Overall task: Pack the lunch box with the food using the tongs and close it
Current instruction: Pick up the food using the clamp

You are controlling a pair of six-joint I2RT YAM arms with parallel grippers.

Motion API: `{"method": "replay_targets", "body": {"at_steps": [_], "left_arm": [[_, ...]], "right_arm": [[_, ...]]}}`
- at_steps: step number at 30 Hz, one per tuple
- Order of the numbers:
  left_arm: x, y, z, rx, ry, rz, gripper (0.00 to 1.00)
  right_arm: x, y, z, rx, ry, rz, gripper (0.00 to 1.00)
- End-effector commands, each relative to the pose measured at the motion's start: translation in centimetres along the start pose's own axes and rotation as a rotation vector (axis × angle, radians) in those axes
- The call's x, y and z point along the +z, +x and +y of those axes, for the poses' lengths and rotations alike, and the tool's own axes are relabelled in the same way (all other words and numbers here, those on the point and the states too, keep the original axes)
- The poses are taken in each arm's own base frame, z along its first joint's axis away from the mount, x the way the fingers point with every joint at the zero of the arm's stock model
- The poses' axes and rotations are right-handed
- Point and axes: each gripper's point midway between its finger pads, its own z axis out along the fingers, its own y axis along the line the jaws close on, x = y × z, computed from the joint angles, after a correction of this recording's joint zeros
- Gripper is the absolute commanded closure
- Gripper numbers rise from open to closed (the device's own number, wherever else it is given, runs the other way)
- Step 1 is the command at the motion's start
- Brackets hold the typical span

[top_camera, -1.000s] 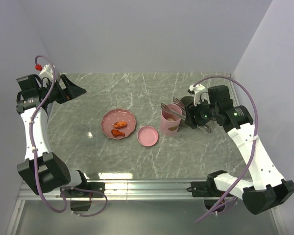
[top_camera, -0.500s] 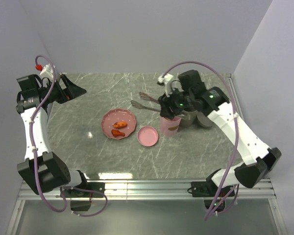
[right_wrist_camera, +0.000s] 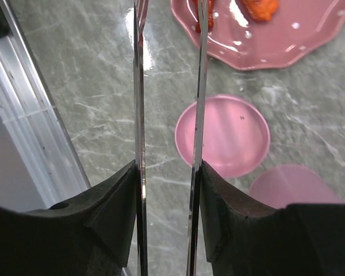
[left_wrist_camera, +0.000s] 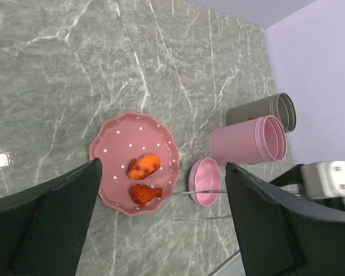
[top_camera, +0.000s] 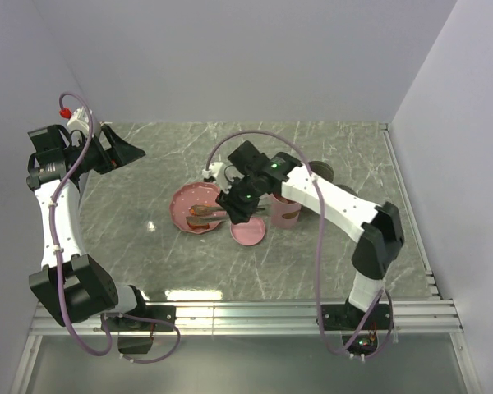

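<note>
I can read no text, label, brand, number or sign in any of my views. The only markings I find are small white dots scattered over the pink plate, at 9 o'clock from the pink lunch box, a brown oval mark on the side of that box, and a green light glowing on the right arm. None carries any lettering I can read.

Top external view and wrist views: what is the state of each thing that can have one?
lunch box: upright, open.
lid: off, lying beside it.
plate: holds two orange pieces.
tongs: arms apart, held in right gripper.
right gripper: shut on tongs.
left gripper: open, empty.
</note>
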Motion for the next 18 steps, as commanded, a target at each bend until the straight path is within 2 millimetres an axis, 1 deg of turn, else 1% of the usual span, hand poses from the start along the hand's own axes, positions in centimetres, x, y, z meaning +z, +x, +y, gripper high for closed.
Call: {"method": "replay_targets", "body": {"at_steps": [1,4,7,9,13,18], "left_arm": [[-0.4,-1.3,-1.1,0.056,0.029,-0.018,0.06],[-0.4,-1.1,-1.0,0.055,0.030,-0.014,0.06],[-0.3,-0.9,-0.9,0.057,0.029,-0.010,0.06],[-0.3,-0.7,-0.8,0.058,0.027,-0.007,0.06],[-0.3,-0.6,-0.7,0.059,0.025,-0.004,0.06],[-0.4,-0.5,-0.8,0.064,0.028,-0.006,0.06]], "right_arm": [[0.7,-2.4,-0.3,-0.074,0.011,-0.044,0.50],[1.9,-2.4,-0.7,-0.075,0.016,-0.030,0.50],[2.6,-2.3,-0.9,-0.075,0.022,-0.018,0.50],[2.7,-2.5,-1.1,-0.074,0.024,-0.020,0.50],[3.5,-2.4,-1.6,-0.066,0.041,-0.012,0.50],[4.2,-2.2,-1.6,-0.057,0.028,0.006,0.50]]}}
